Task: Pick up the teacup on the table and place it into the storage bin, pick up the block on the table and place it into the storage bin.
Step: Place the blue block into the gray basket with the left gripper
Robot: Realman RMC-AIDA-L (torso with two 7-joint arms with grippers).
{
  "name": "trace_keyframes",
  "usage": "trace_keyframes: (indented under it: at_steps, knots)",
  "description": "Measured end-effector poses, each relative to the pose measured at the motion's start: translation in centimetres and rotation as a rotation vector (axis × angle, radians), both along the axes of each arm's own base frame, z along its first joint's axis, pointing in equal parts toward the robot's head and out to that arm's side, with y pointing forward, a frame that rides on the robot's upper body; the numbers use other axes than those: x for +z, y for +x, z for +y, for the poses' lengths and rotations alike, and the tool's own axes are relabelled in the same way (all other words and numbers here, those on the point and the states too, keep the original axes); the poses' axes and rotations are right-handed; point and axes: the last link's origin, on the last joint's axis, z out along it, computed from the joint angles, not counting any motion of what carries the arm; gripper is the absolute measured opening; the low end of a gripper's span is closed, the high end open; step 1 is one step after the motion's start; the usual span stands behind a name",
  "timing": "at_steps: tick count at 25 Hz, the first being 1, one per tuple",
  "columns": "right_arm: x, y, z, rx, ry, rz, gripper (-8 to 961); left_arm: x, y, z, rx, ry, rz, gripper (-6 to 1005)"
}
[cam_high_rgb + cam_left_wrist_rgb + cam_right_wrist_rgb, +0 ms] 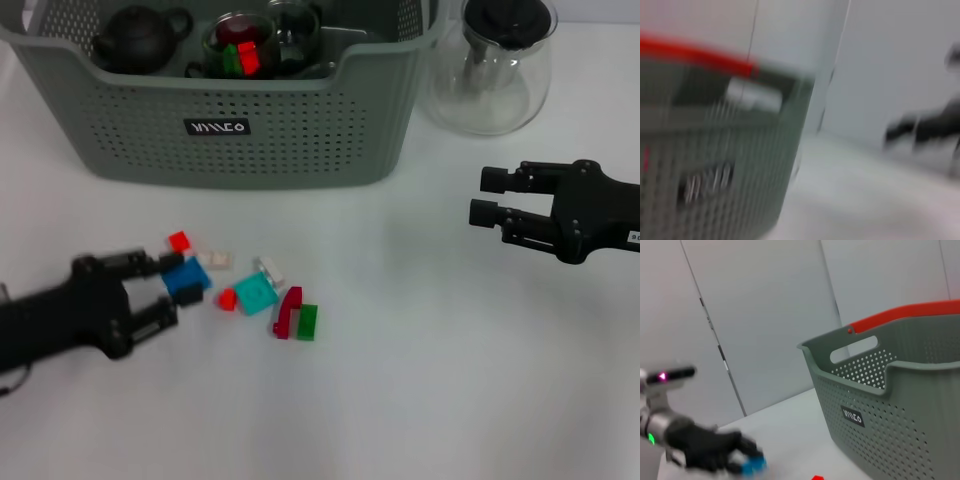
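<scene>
Left gripper sits low over the table at the left, jaws closed onto a blue block; the right wrist view shows the same grasp.

Just beside it lie loose pieces: a small red block, a pale block, a second red bit, a teal block, a white piece, a dark red block touching a green block.

Storage bin stands behind them, label facing the robot. Inside it: a dark teapot and a glass teacup holding red and green blocks.

A glass carafe stands just to the right of the bin.

Right gripper hovers at the right, well apart from the blocks, jaws narrowly parted and holding nothing.
</scene>
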Motion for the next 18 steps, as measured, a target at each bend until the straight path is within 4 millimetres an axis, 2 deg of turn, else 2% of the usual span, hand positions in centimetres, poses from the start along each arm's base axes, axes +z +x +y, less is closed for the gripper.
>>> trace_keyframes:
  at_steps: [3, 6, 9, 13, 14, 18]
  knots:
    - [0.0, 0.0, 0.0, -0.001, 0.0, 0.0, 504, 3.0, 2.2, 1.2, -0.038, -0.026, -0.154, 403]
    - [0.0, -0.1, 0.1, 0.003, 0.002, 0.0, 504, 6.2, 4.5, 4.0, -0.03, -0.044, -0.308, 403]
    - [0.0, -0.4, 0.3, 0.011, 0.0, 0.001, 504, 8.5, 6.6, 7.1, -0.034, -0.045, -0.38, 403]
    - [-0.1, -0.6, 0.4, 0.018, -0.004, 0.001, 504, 11.2, 9.8, 12.5, -0.018, -0.018, -0.366, 403]
    - [-0.2, -0.7, 0.5, 0.02, -0.004, 0.001, 504, 11.9, 10.8, 14.5, 0.012, -0.001, -0.338, 403]
    - [-0.3, -1.0, 0.7, 0.03, -0.008, 0.0, 504, 12.3, 13.0, 19.5, 0.137, 0.013, -0.165, 403]
